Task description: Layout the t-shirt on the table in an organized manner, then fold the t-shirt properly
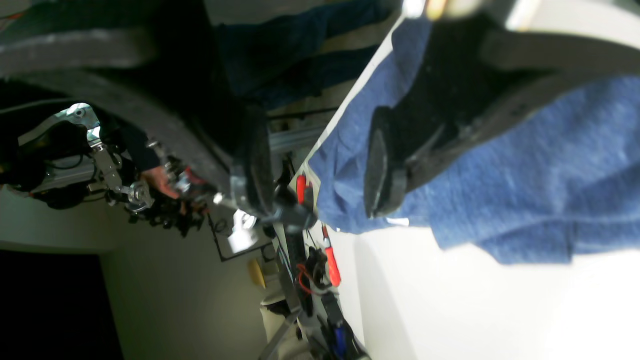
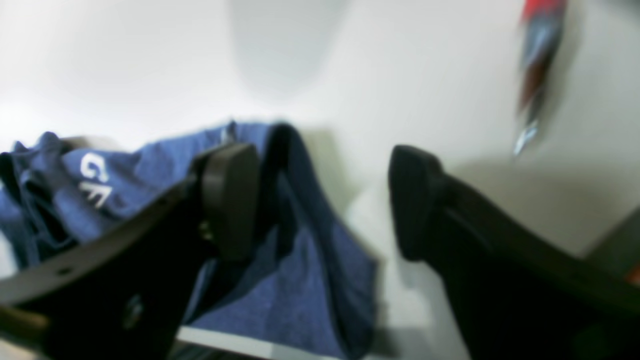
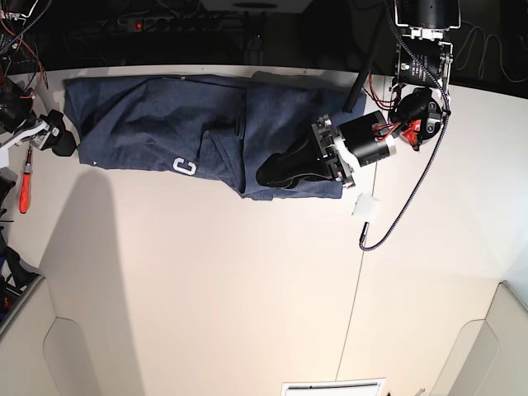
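Both pincers parted, empty: left gripper over the crumpled shirt, right gripper beside its hem. Soft, light cloth; best pinched at corners.

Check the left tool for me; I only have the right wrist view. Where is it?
Observer: The left tool hangs over the far end of the shirt from your tool, near the front edge of the cloth.
Operator: Is it gripping cloth?
Observer: No. The left wrist view shows its jaws wide apart and nothing pinched.
Operator: Is the shirt flat?
Observer: Not quite. In the base view a fold runs across its middle, beside a white letter C.
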